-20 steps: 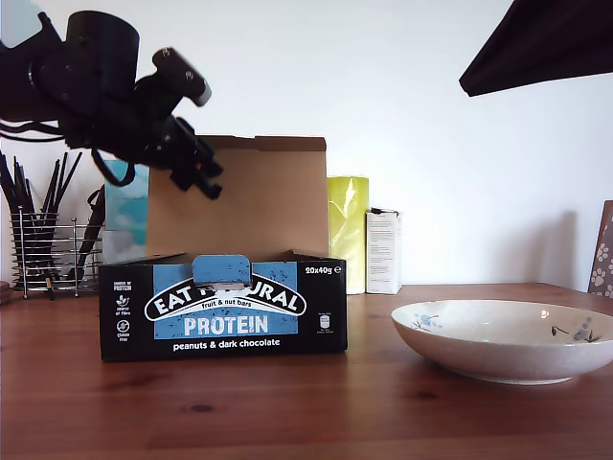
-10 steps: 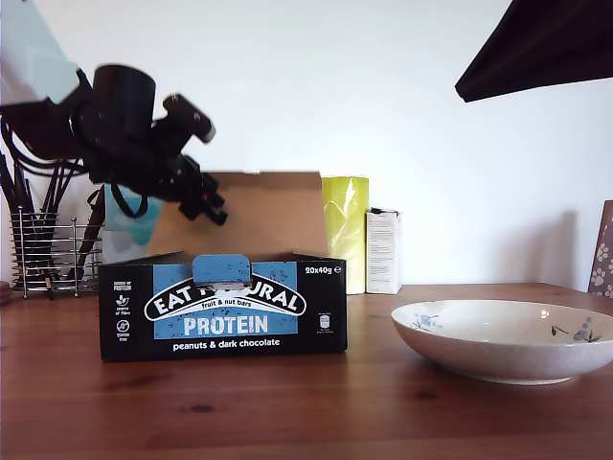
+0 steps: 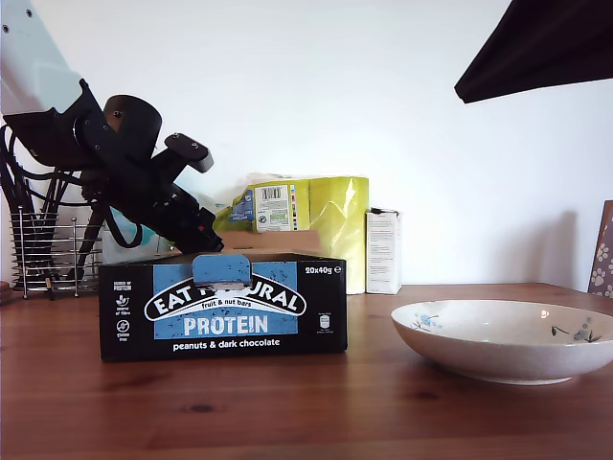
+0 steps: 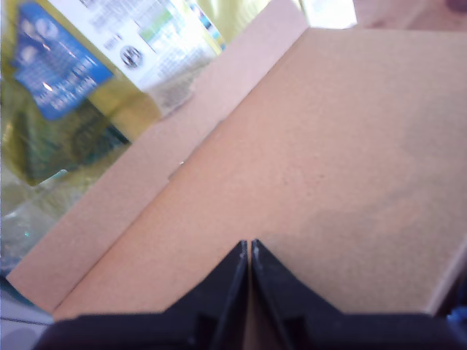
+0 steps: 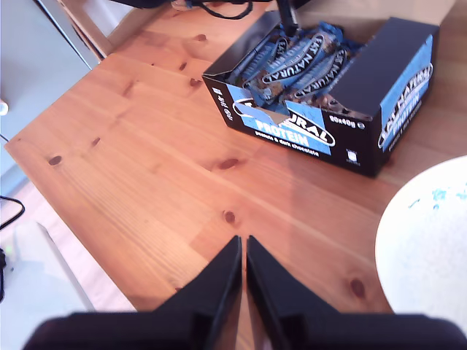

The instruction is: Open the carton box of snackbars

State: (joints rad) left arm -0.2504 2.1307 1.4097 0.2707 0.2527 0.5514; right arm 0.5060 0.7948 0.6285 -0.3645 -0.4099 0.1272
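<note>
The carton box [image 3: 225, 311] is a low black box with a blue front panel, standing on the wooden table toward the exterior view's left. Its brown lid [image 3: 283, 240] is folded far back and lies low behind the box. My first gripper [image 3: 209, 240] is shut, its tips at the lid's brown inside face [image 4: 328, 182]; the shut fingertips [image 4: 237, 266] hold nothing. From high above, my second gripper [image 5: 243, 244] is shut over bare table, well away from the carton box [image 5: 350, 80], in which several blue-wrapped snackbars [image 5: 299, 62] lie uncovered.
A wide white bowl [image 3: 503, 335] sits on the exterior view's right. Behind the box stand a yellow packet [image 3: 297, 206] and a small white carton [image 3: 383, 251]. A wire utensil holder [image 3: 43, 254] is at the exterior view's far left. A dark arm part [image 3: 536, 48] hangs at its upper right.
The lid has swung from upright to lying back low behind the box. My first gripper has come down with it. The yellow packet behind now shows.
</note>
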